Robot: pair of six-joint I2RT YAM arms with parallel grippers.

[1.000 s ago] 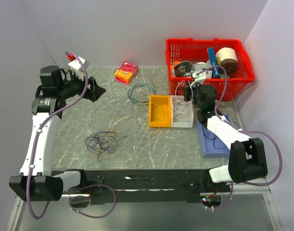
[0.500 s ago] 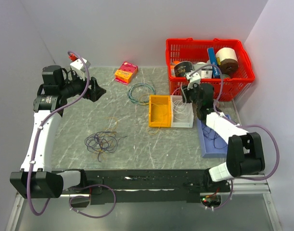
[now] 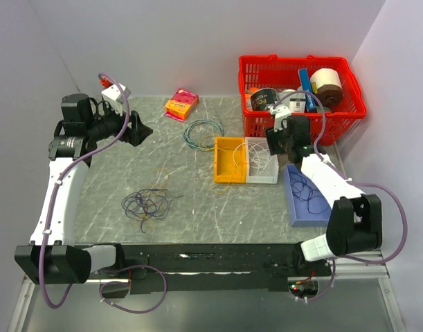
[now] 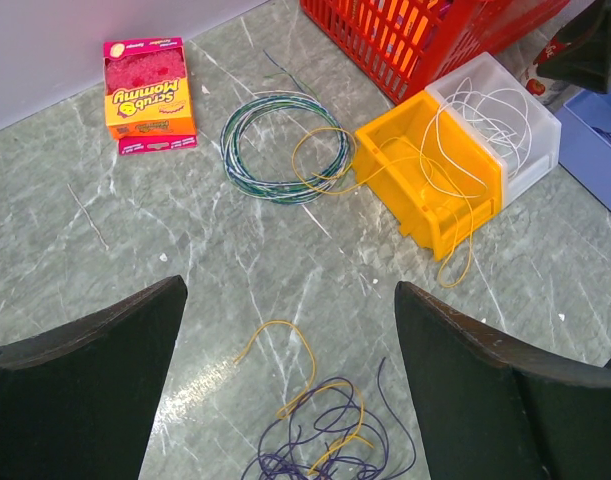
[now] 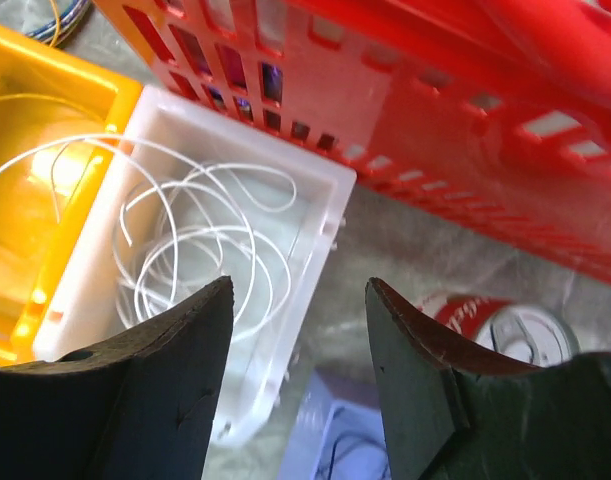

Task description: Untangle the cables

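My left claw (image 4: 287,290) is hanging wide apart, clear of the cables (image 4: 320,440) | my right claw (image 5: 297,290) is gaping empty by the white bin (image 5: 337,178)

Grey marbled table (image 3: 197,207) against plain pale walls (image 3: 197,41).

**Both arms out, jaws apart**

Left arm (image 3: 55,194) reaches far forward with its wrist turned inward. Left gripper (image 4: 287,290) gapes wide, gripping nothing. Right arm (image 3: 329,181) is bent forward, and right gripper (image 5: 297,285) angles down, fingers parted with nothing between.
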